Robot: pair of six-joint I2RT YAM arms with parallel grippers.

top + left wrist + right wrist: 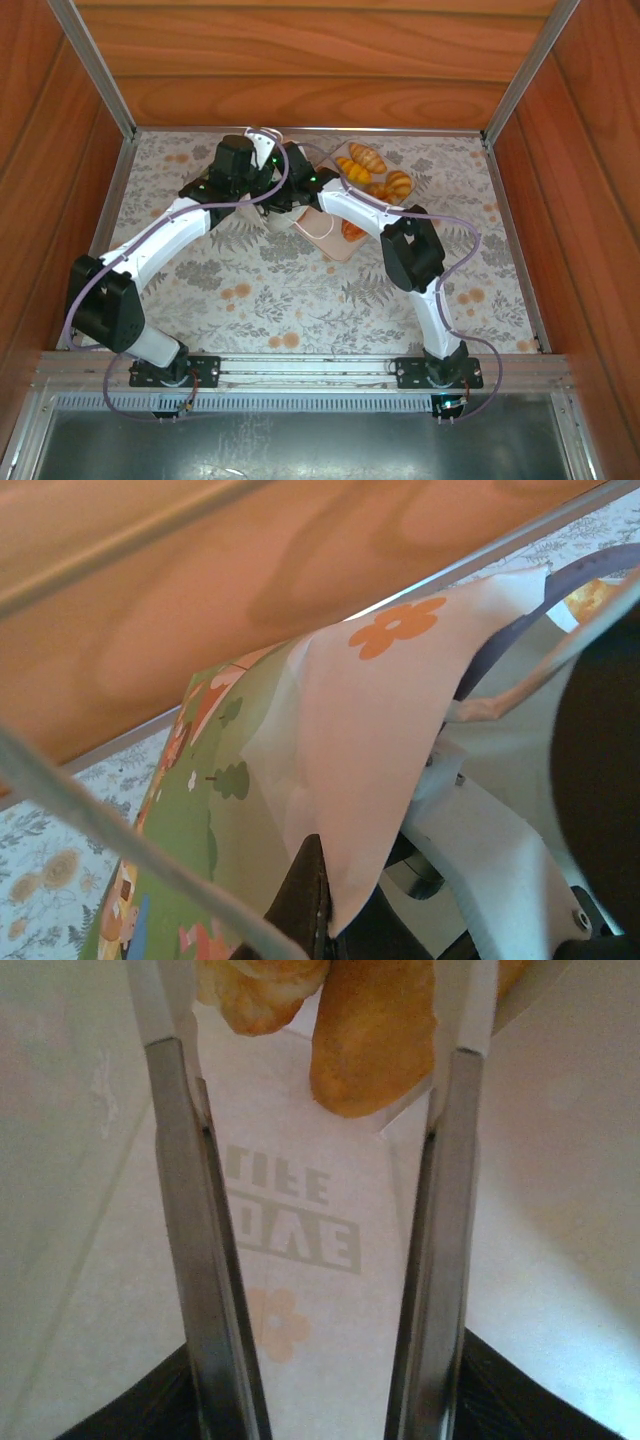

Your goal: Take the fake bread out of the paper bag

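Inside the paper bag (300,1290), the right gripper (318,1010) has its fingers apart. Fake bread (372,1045) lies straight ahead between their tips, its long axis seemingly running along them. The left gripper (318,905) is clamped on the bag's edge.

Lab test cell: wood-panelled walls (300,60)

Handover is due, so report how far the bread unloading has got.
Done: several pastries lie on the pink tray. In hand: the left gripper pinches the paper bag at its edge while the right gripper reaches inside, jaws apart around a golden roll. Left: that roll and a second piece beside it are not yet out.
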